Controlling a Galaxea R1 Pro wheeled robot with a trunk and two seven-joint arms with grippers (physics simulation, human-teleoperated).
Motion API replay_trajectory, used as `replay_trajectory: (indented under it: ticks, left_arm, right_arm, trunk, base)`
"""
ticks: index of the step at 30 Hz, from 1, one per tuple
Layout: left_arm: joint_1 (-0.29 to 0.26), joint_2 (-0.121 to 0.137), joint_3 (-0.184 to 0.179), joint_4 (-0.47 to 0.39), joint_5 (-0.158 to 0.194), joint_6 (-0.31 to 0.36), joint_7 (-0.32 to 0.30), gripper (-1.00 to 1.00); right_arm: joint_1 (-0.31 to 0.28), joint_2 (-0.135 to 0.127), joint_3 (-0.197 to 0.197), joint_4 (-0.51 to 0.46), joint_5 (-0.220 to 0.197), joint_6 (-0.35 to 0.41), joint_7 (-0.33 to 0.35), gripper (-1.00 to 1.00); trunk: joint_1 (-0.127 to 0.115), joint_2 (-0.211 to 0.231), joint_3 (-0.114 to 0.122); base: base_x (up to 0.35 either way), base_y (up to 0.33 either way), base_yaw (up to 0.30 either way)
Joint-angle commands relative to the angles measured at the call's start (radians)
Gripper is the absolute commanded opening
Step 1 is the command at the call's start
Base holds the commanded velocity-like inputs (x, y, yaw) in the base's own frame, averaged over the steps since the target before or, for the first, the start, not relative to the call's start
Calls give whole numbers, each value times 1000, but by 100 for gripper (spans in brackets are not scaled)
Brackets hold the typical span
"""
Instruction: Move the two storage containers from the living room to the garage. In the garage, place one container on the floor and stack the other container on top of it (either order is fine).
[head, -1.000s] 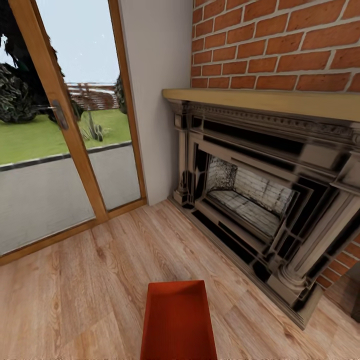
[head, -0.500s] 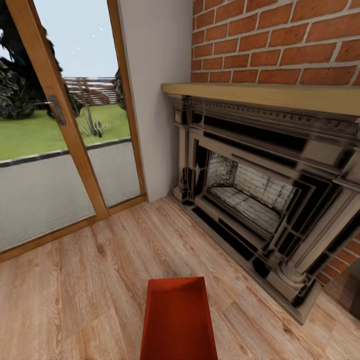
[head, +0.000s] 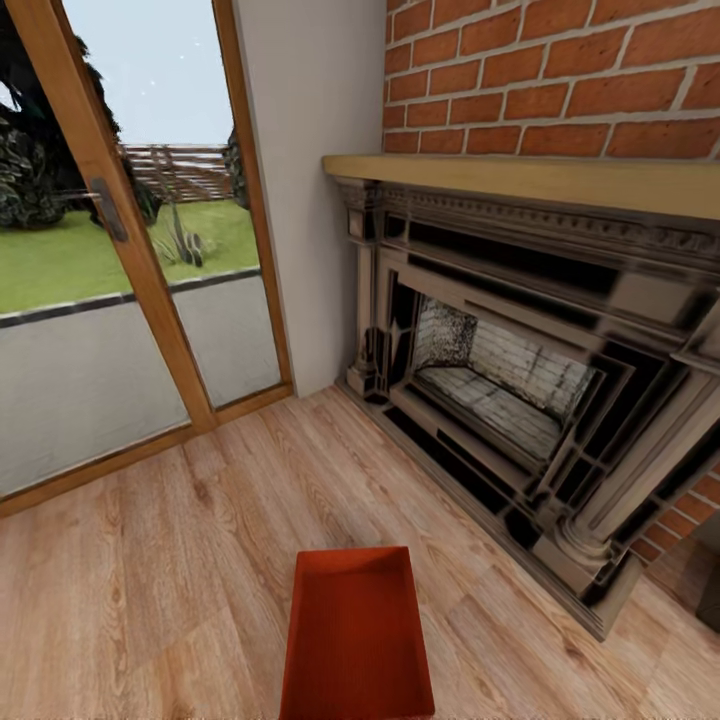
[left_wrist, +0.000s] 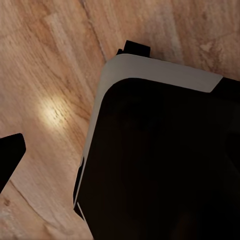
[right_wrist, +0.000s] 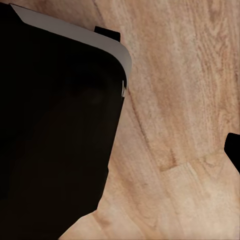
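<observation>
One empty storage container (head: 358, 640)

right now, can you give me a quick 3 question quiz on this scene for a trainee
1. True or false: the storage container sits on a wood-plank floor.
2. Which side of the head view holds the brick fireplace: A left, B right?
3. What shows through the glass door?

Key
1. True.
2. B; the glass door is on the left.
3. A paved strip, grass, a fence and trees.
</observation>
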Motion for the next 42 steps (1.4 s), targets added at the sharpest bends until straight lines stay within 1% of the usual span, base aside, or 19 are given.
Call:
replay_trajectory:
  ticks: [1,42]
  left_arm:
    - [0,0,-9,0,8,-1,3,100]
    - [0,0,-9,0,8,-1,3,100]
  right_arm:
    - [-1,0,5,3,0,-5,-3,100]
    - [-1,0,6,3,-2,-5,-3,100]
  trunk:
    - [0,0,-2]
    - [0,0,-67]
  base:
    - [0,0,0]
    - [0,0,0]
